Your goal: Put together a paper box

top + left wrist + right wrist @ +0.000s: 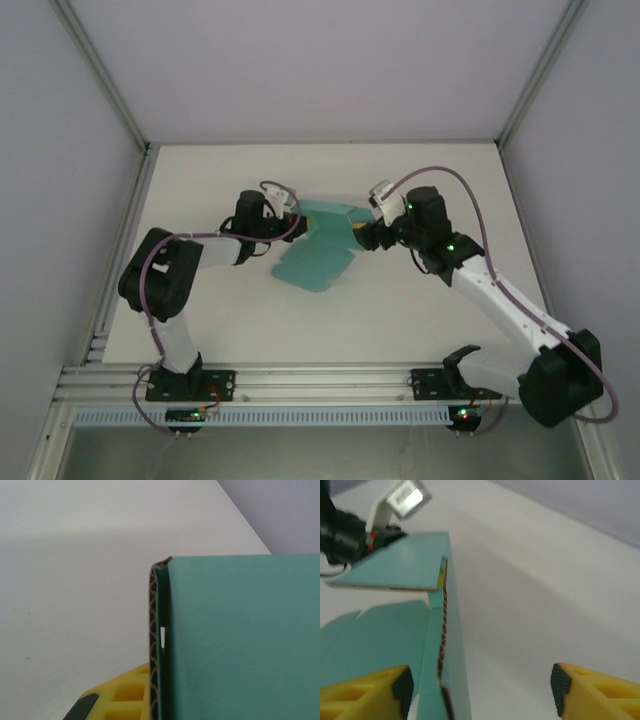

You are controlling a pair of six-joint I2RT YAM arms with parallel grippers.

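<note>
From above, the box point(318, 255) is lying near the middle of the worktop point(400, 310), a little toward the far edge. It is a partly folded teal sheet, with one wide flap spreading toward the near edge. The left gripper point(290, 215) is meeting its far left side. The right gripper point(362, 238) is reaching in at its right side.

In the left wrist view, the box point(240, 640) is filling the right half of the picture. Its folded corrugated edge is standing upright at the centre. One yellow finger point(122, 695) is pressing against that fold from the left, so the jaws are pinching the card. The bare worktop point(75, 580) is stretching away on the left.

In the right wrist view, the right gripper point(481, 685) is holding its jaws spread wide and gripping nothing. A raw edge of the box point(395, 570) is running up just beside the left finger point(365, 690), while the right finger point(600, 690) is hanging well apart over the worktop point(545, 595). Farther off, the left gripper point(372, 542) is clamping a flat panel and holding it level above the rest of the sheet.
</note>
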